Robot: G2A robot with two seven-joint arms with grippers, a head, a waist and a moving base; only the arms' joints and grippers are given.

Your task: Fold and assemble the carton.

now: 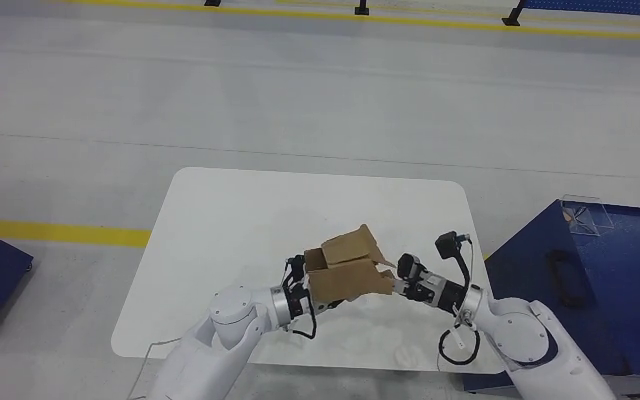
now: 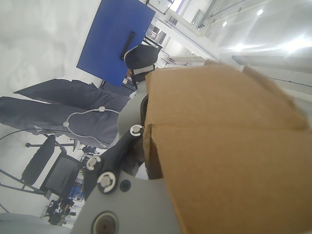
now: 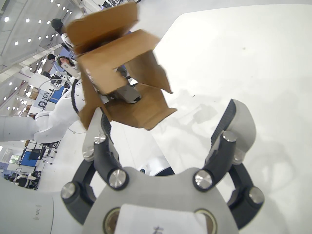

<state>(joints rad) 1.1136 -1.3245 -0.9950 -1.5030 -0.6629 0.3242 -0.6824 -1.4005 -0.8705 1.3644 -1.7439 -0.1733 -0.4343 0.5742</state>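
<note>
A brown cardboard carton hangs partly folded over the white table's front middle, its flaps loose. My left gripper is shut on a wall at its near-left side. In the left wrist view the carton is close up and hides one finger, while the other finger lies along its edge. From the right wrist view the carton shows its open inside, with the left gripper clamped in there. My right gripper stands open just off a loose flap, and in the top view this right gripper is at the carton's right.
A blue cabinet stands off the table's right edge, with a clear plastic holder on top. The far half of the table is bare. A black office chair stands in the room behind.
</note>
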